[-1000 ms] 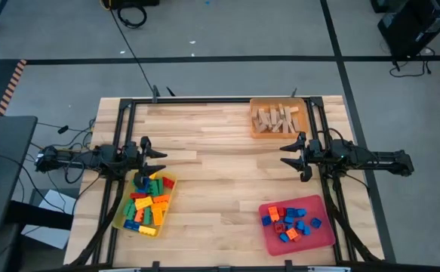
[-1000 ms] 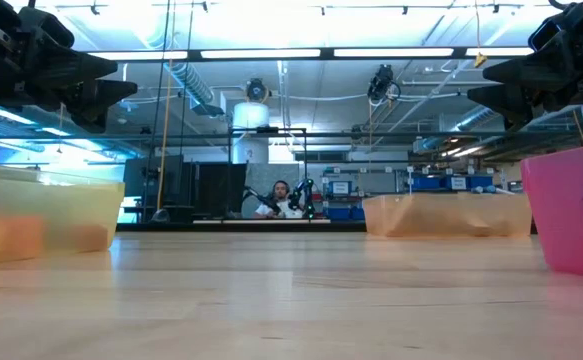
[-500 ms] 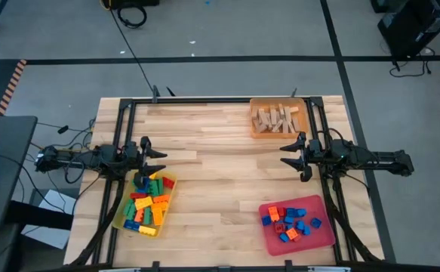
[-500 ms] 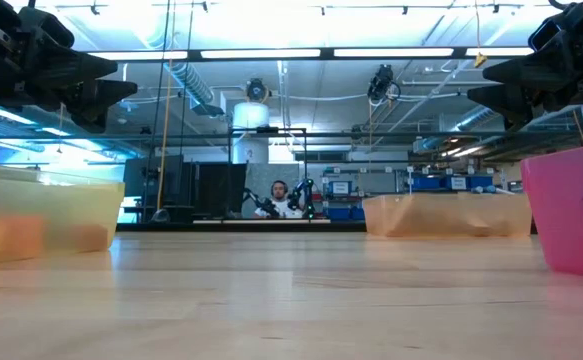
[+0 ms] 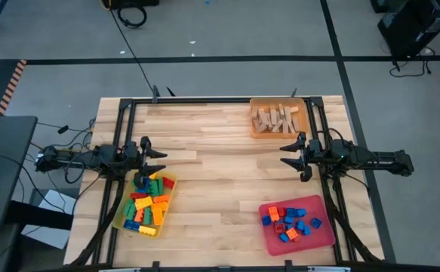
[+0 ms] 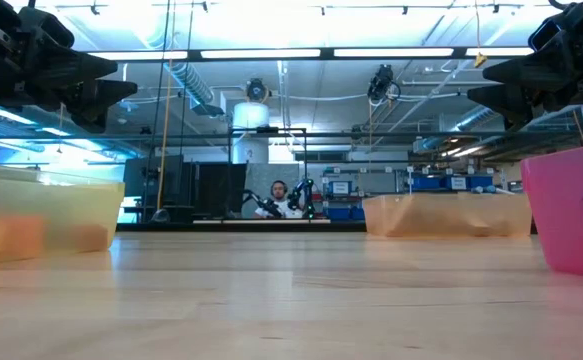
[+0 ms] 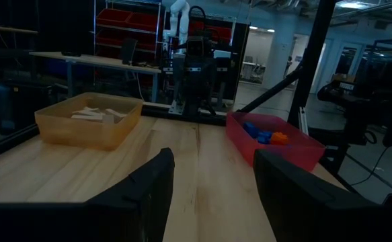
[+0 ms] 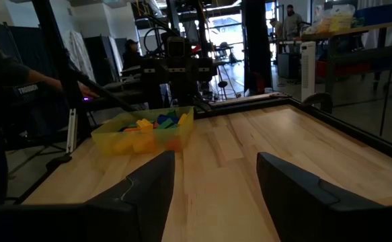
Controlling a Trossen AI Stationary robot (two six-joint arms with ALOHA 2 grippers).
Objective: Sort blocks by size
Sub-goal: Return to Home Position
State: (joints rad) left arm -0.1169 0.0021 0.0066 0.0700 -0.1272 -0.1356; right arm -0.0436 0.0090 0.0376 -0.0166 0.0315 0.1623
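The blocks lie sorted in three trays. Mixed coloured plastic blocks (image 5: 147, 202) fill a yellow tray (image 5: 168, 181) near the left. Small blue, red and orange blocks (image 5: 291, 222) lie in a red tray (image 5: 319, 239) near the right. Tan wooden blocks (image 5: 277, 118) lie in an orange tray (image 5: 256, 133) at the far right. My left gripper (image 5: 159, 160) stands open at the table's left edge, level, just beyond the yellow tray's far end. My right gripper (image 5: 286, 156) stands open at the right edge, level, above bare table.
A black frame (image 5: 204, 101) runs around the table's edges. The middle of the wooden table (image 5: 220, 181) is bare between the trays. In the room beyond, a person (image 6: 280, 202) sits at a desk, and another person's sleeve (image 8: 21, 74) shows left of the table.
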